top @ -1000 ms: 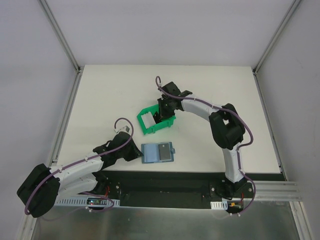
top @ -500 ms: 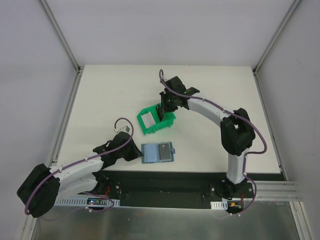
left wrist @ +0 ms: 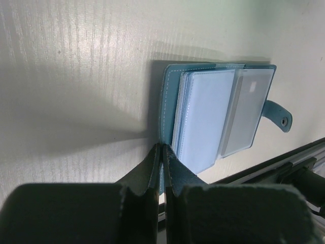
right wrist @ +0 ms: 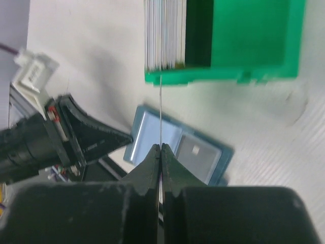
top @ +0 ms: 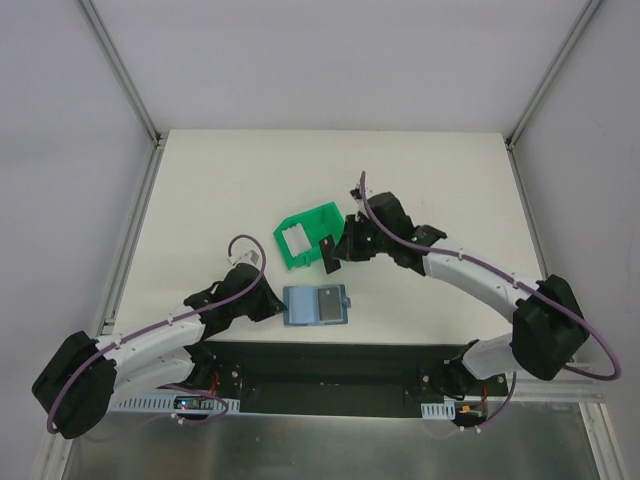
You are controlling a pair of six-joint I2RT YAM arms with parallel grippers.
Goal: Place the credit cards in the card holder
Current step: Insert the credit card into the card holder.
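Near the tabletop's near edge, lying open: card holder point(top: 315, 305), left rim nipped in the pressed-together left claw point(left wrist: 162, 152). Just beyond, short of the green bin point(top: 318, 222), dark credit card point(top: 328, 256) pinched edge-on in the right claw point(right wrist: 160, 148). Probably light, stiff, slick; best gripped firmly along one long edge.

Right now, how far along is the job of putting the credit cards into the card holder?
Done: one grey card sits in a pocket of the open card holder. In hand: the left jaws pinch the holder's edge, and the right jaws grip a dark card beside the green bin, not yet at the holder. Left: insert it, then the stack of cards in the bin.
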